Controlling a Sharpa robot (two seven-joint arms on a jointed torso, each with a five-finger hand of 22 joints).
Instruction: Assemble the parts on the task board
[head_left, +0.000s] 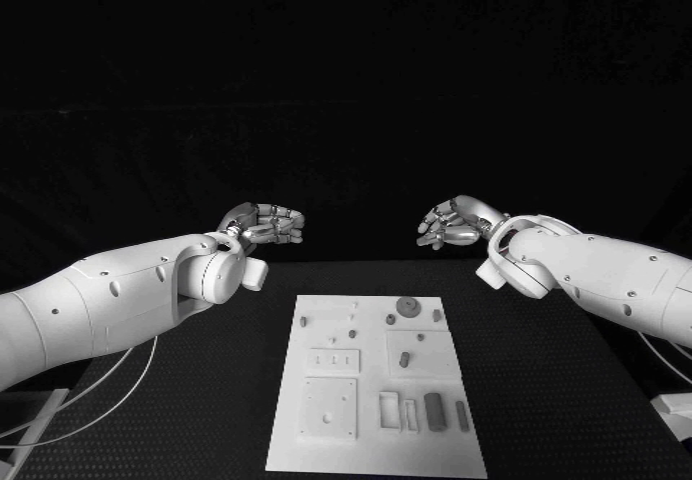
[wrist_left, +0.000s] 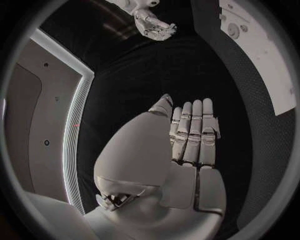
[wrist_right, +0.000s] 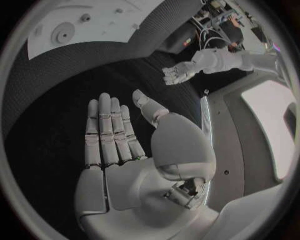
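Task board (head_left: 378, 385) lies flat at the middle of the black table (head_left: 562, 400), a long white plate running from the near edge toward the far side, with small grey parts (head_left: 405, 360) scattered over its upper half and standing in a row near its lower right corner; their exact shapes are too small to make out. Bare black table shows on both sides of the plate. Well beyond its far end, the left hand (head_left: 264, 224) and the right hand (head_left: 454, 223) hover apart from each other above the dark far side, touching nothing. Both wrist views show each hand partly closed, fingers bent and side by side, holding nothing, a corner of the board at the rim. The table's far edge shows against the darkness
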